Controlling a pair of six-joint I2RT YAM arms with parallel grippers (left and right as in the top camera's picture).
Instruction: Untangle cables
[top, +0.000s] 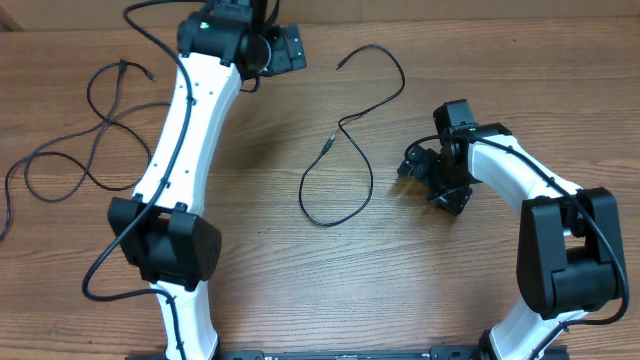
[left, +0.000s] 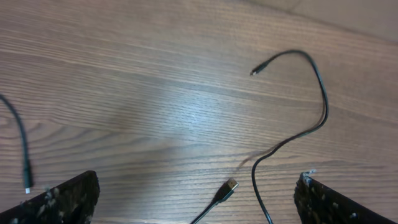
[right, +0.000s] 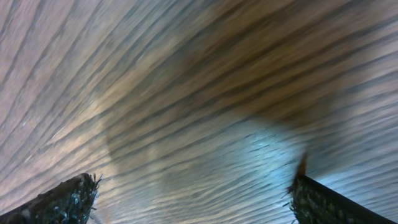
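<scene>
cables, thin, black, loose loops lying apart, small plug ends

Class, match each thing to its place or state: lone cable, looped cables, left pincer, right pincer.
Things: 1 lone cable; 2 looped cables; 3 left pincer; 4 right pincer.
States: a open over bare table; b at the far left; c alone, mid-table; d open above a cable's plug.
Pairs: 1-c; 2-b; 3-d; 4-a.
</scene>
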